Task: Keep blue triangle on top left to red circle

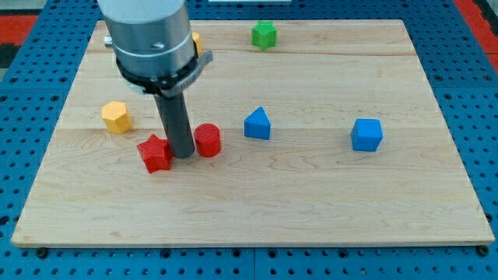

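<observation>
Nearest you along the view's bottom runs the front edge of the wooden board (249, 233), pale planks lying on a blue perforated surface (23, 132). Reading from the view's left, you meet the yellow block (116, 117), hexagon-like, well to the left of my tip and a little toward the view's top. Next comes the red star-shaped block (156, 152), just left of my tip and touching it or nearly so; you cannot tell which. Look now at my tip (184, 155): it is the lower end of a plain dark rod hanging from the grey cylinder that fills the view's upper left. It has no jaws to open or close and it holds nothing; it stands on the board wedged between the two red blocks. Just right of it you see the red circle (208, 140), a short ribbed cylinder, close against the rod. Farther right, apart from the red circle and slightly toward the view's top, sits the blue triangle (257, 124). An orange-yellow block (196, 40) peeks out behind the grey cylinder, mostly hidden. Up near the view's top you find the green block (264, 35), and far right of my tip the blue cube (366, 134)
</observation>
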Tool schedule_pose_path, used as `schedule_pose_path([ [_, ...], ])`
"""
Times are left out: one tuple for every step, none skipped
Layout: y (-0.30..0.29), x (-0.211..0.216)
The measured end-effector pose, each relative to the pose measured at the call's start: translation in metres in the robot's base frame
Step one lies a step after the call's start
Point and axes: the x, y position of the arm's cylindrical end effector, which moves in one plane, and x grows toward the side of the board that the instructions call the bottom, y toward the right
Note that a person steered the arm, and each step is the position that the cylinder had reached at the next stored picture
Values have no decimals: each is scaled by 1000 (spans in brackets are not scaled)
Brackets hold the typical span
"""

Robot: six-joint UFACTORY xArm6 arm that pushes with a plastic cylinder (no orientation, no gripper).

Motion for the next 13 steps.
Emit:
schedule_pose_path([
  [17,-24],
  [35,-30],
  [46,-29],
  [33,-37],
  [41,-59],
  [41,-59],
  [69,-60],
  [122,-60],
  [137,-61],
  [137,-61],
  [133,-81],
  [133,-102],
  [126,-103],
])
